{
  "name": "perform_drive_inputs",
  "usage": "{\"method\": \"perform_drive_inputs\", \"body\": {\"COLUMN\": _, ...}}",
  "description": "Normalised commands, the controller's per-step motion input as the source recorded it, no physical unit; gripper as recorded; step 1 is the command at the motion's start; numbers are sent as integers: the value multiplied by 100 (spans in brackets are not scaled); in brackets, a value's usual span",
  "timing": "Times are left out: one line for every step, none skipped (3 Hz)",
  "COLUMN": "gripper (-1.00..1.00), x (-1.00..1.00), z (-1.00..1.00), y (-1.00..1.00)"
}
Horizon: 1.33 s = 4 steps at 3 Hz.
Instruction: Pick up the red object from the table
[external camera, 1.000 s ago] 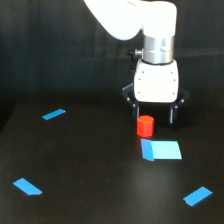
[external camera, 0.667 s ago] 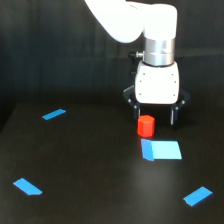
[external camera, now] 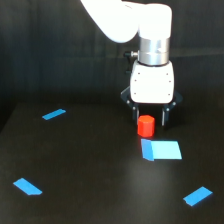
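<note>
Red object (external camera: 146, 125) is sitting on the table (external camera: 90, 170), right of the far-left blue patches (external camera: 53, 114); I'm seeing the tool (external camera: 148, 116) hanging wide around it, another blue patch (external camera: 161, 149) just below.

We see a white arm reaching down from the top, wrist vertical, its black gripper (external camera: 149, 117) with fingers spread apart, hanging just behind the red object (external camera: 146, 126).
</note>
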Motion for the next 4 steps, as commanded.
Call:
{"method": "perform_drive_inputs", "body": {"gripper": -99, "x": -7, "z": 27, "y": -48}}
{"method": "perform_drive_inputs", "body": {"gripper": -95, "x": -29, "z": 71, "y": -43}}
{"method": "perform_drive_inputs", "body": {"gripper": -100, "x": -72, "z": 100, "y": -59}}
{"method": "perform_drive_inputs", "body": {"gripper": -100, "x": -97, "z": 99, "y": -80}}
